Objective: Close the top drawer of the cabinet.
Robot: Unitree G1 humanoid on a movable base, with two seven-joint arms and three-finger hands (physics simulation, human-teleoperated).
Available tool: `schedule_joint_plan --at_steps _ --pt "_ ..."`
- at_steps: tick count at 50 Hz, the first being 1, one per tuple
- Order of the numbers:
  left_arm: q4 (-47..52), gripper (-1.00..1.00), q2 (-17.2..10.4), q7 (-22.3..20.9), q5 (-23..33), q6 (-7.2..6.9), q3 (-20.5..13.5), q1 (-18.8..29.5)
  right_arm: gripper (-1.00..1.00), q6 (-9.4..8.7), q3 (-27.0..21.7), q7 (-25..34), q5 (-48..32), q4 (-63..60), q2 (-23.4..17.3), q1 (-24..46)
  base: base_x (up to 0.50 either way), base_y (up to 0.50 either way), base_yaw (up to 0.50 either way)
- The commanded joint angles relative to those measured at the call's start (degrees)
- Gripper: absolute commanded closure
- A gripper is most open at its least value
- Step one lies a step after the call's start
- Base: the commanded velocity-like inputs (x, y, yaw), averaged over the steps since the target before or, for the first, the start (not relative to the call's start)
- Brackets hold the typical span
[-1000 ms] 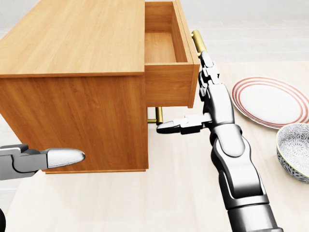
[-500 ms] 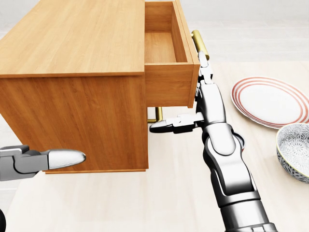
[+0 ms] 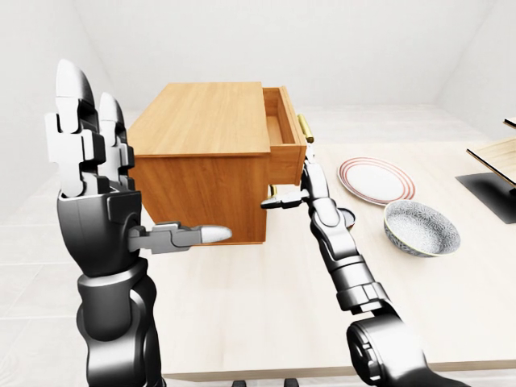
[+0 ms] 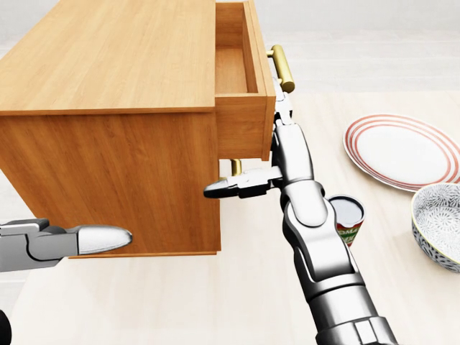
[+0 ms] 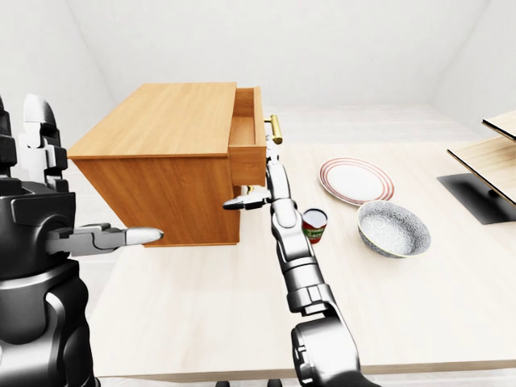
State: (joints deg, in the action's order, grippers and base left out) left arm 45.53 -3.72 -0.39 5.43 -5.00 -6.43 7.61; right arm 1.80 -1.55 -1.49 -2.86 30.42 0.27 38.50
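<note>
The top drawer (image 4: pixel 241 86) of the wooden cabinet (image 4: pixel 108 108) stuck out less than it did a moment before. In the head view it had slid to the left, back into the cabinet, and only a short part was left poking out on the right side. So the push was working, and I think the job was more than half done, but the drawer was not shut yet.

The right hand (image 4: pixel 277 147) had moved left along with the drawer. Its fingers were straight and spread, not holding anything. They lay flat against the drawer's face, just under the gold handle (image 4: pixel 282 68). One finger pointed off to the left, under the drawer. The left hand (image 3: pixel 89 153) was up beside the cabinet with its fingers spread and nothing in them. It did not touch anything.

A little can (image 4: pixel 347 219) with a red and green label now showed beside the right arm. The arm had hidden it before.

The cabinet was smooth, light brown wood, shaped like a big box. The drawer was the same wood, and I could see no things in the part that showed. The handle was a shiny round bar. The hands were shiny grey metal. On the pale table (image 4: pixel 215 302) sat a flat white plate (image 4: pixel 402 151) with red rings and a round speckled bowl (image 4: pixel 438 223).
</note>
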Motion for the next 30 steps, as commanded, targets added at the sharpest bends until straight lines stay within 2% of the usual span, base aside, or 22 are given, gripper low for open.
schedule_joint_plan --at_steps 1,12,16,30 --pt "-0.6 -1.00 0.0 0.0 0.0 0.00 0.1 -0.2 -1.00 0.79 1.9 2.6 0.5 13.3 1.7 8.1 0.01 0.00 0.01" --pt "0.0 -1.00 0.1 -0.2 0.4 0.00 0.4 -0.4 -1.00 1.34 2.8 3.3 -0.5 14.7 3.4 8.7 0.01 0.00 0.01" --pt "0.2 -1.00 0.1 -0.3 0.4 0.00 0.3 -0.3 -1.00 3.13 2.9 3.5 -0.9 17.7 4.0 9.6 0.01 0.00 0.00" --pt "-0.4 -1.00 0.2 -0.7 0.6 0.00 0.5 -0.6 -1.00 3.20 3.3 3.9 -2.2 25.1 6.3 12.9 0.01 0.00 0.00"
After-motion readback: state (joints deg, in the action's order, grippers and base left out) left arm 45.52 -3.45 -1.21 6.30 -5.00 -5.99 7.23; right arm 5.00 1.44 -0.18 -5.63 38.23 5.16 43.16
